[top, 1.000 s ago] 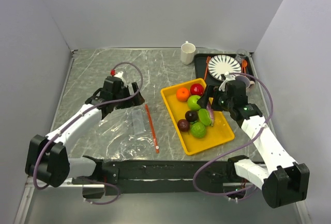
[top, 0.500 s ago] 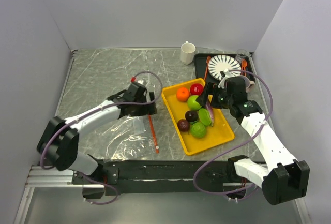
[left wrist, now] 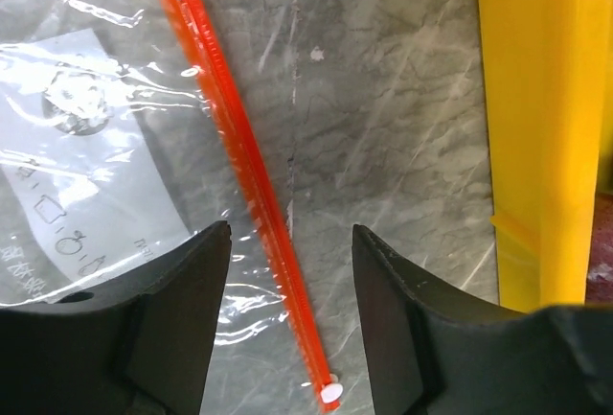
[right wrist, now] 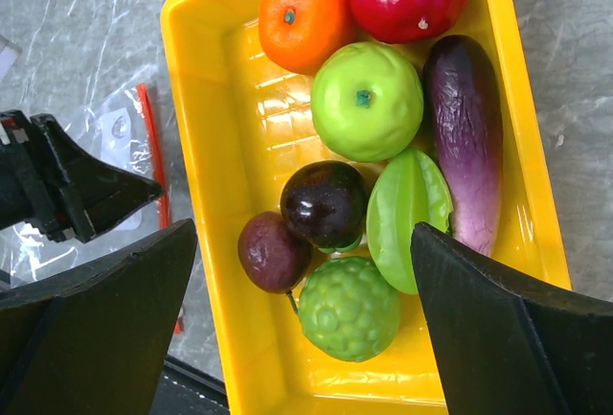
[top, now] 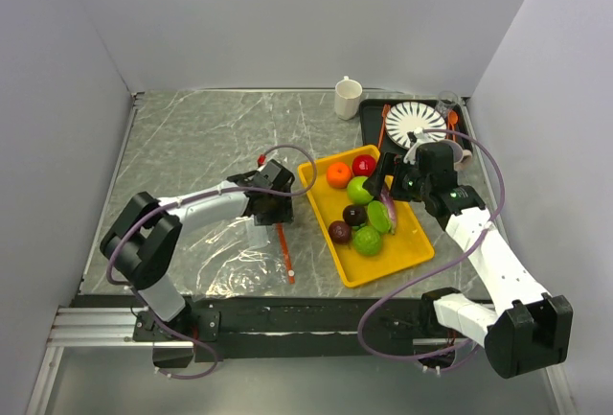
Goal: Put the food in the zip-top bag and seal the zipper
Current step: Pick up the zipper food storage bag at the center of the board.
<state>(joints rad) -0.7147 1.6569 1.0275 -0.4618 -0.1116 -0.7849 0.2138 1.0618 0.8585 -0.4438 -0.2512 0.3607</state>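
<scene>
on the desk (top: 192, 137), the clear zip-top bag (top: 225, 242) lies flat left of the yellow tray (top: 402, 252) holding the food (right wrist: 367, 101); right fingers (right wrist: 105, 319) hang wide and empty above it, left fingers (left wrist: 172, 319) partly open astride the zipper (left wrist: 239, 175), its far end cut off.

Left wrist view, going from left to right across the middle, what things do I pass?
Clear zip-top bag → its orange-red zipper → bare stretch of table → yellow tray.
</scene>
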